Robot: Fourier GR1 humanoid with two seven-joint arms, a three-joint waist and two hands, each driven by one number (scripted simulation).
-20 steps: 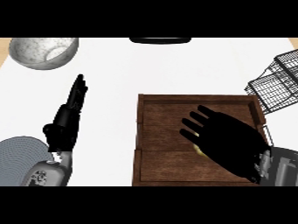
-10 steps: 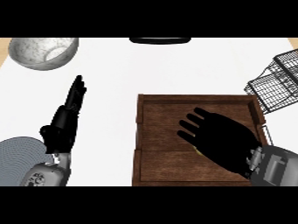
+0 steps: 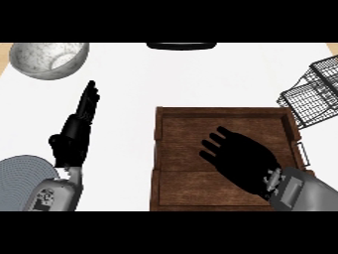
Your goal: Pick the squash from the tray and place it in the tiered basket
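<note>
Hovering over the tray, squash out of sight

Hanging low over the wooden tray [image 3: 173, 149], right hand [image 3: 239, 158], palm down, fingers straight and spread apart, covering the tray's middle; no squash visible anywhere, so whether anything sits under the palm cannot be told. Grey forearm entering from the lower right corner, crossing the tray's near right part. Resting on the white counter [image 3: 200, 74] at lower left, left hand [image 3: 75, 131], edge-on, fingers straight and together, pointing away, holding nothing. Just beside that wrist, at the lower left edge, part of a grey ribbed round thing [image 3: 10, 181], cut off by the frame. Farther off, right of the tray's far corner and apart from it, the wire tiered basket [image 3: 325, 92], tilted in view. At the far left, a speckled grey bowl [image 3: 48, 59]. At the far edge, centre, a dark flat shape [image 3: 182, 45], too cropped to identify.
</note>
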